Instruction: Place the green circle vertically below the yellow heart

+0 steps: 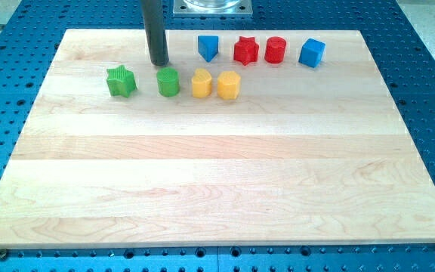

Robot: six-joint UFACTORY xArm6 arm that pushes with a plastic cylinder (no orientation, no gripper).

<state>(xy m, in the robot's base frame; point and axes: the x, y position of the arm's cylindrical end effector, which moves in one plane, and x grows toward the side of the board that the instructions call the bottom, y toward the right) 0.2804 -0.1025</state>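
Across most of the view lies the pale wooden tabletop (217, 174), resting on a blue perforated base (429, 45) that frames it on all sides. The arm carries no claw, so there is no wide or narrow state to give: it ends in a dark rod (155, 30) that comes down from the view's top edge, and my tip (159, 63) sits on the wood just above the green circle (168, 82), very close to its upper edge; whether they touch I cannot tell.

All the blocks lie in the upper part of the tabletop, in two loose rows. In the lower row, from the view's left: a green star (121, 81), the green circle near it, then the yellow heart (202, 83) just to the circle's right, and a second yellow block (229, 85), its shape unclear, almost touching the heart. The green circle lies level with the heart, beside it and not below it.

In the upper row, from the view's left: a blue triangular block (208, 47), a red star (246, 51), a red cylinder-like block (276, 50) and a blue cube (313, 52).
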